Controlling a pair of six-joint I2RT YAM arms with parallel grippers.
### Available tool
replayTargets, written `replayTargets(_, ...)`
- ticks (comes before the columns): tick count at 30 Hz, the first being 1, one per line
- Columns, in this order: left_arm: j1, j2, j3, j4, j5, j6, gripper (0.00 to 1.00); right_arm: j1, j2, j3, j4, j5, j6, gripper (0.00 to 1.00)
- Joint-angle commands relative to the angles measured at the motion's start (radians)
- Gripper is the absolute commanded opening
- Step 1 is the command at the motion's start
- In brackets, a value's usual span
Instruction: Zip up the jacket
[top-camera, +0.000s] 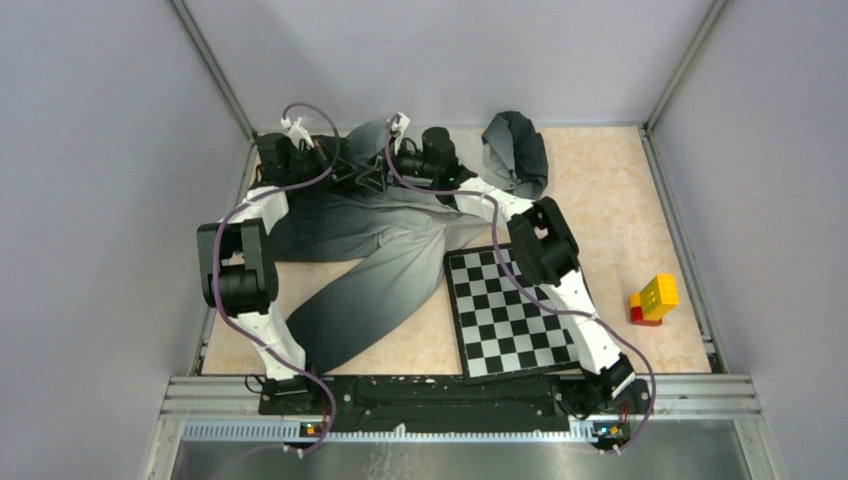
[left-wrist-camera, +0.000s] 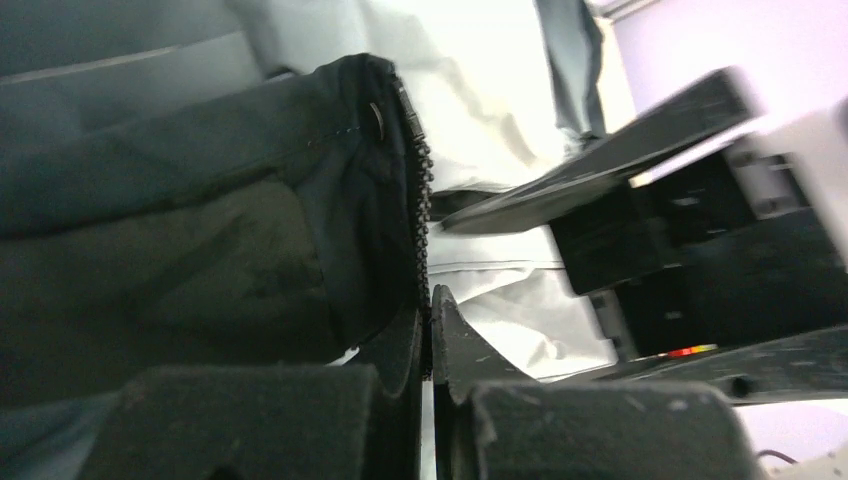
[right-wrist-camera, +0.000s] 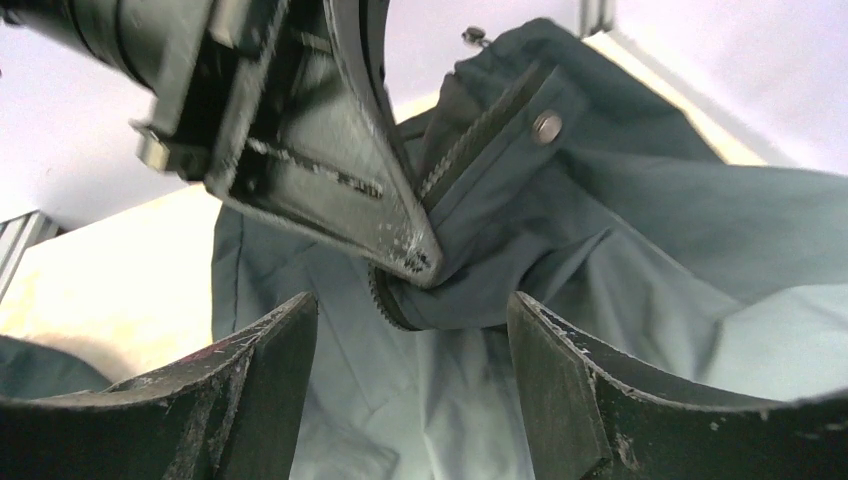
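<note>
The jacket (top-camera: 370, 250) lies spread over the back left of the table, light grey fading to charcoal, with its hood (top-camera: 515, 150) at the back. My left gripper (top-camera: 350, 172) is shut on the jacket's dark front edge, and the zipper teeth (left-wrist-camera: 420, 200) run into its pinched tips (left-wrist-camera: 430, 330). My right gripper (top-camera: 382, 176) faces it, open (right-wrist-camera: 410, 340), with its fingers (right-wrist-camera: 270, 370) on either side of the folded zipper edge (right-wrist-camera: 470, 140) held by the left finger (right-wrist-camera: 330, 180). It touches nothing. A snap button (right-wrist-camera: 546, 126) shows on the flap.
A chessboard (top-camera: 510, 310) lies at the front right, partly under the right arm and beside a jacket sleeve (top-camera: 360, 300). A yellow and red block stack (top-camera: 652, 298) stands at the far right. Walls enclose the table on three sides.
</note>
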Motion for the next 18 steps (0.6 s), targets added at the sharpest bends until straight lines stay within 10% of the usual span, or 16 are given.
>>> replayTargets(1, 0.017, -0.064, -0.048, 0.222, 0.201, -0.102, 0.0, 0.025, 0.021, 0.025, 0.067, -0.083, 0.004, 0.69)
replayTargets(8, 0.033, -0.04, -0.11, 0.453, 0.265, -0.296, 0.0, 0.047, 0.052, 0.049, 0.031, -0.025, -0.049, 0.61)
replayTargets(15, 0.031, -0.084, -0.102, 0.323, 0.19, -0.202, 0.0, 0.068, 0.054, 0.038, 0.009, 0.126, -0.119, 0.18)
replayTargets(18, 0.031, -0.093, -0.109, 0.294, 0.165, -0.185, 0.0, 0.068, 0.047, 0.024, 0.045, 0.138, -0.103, 0.23)
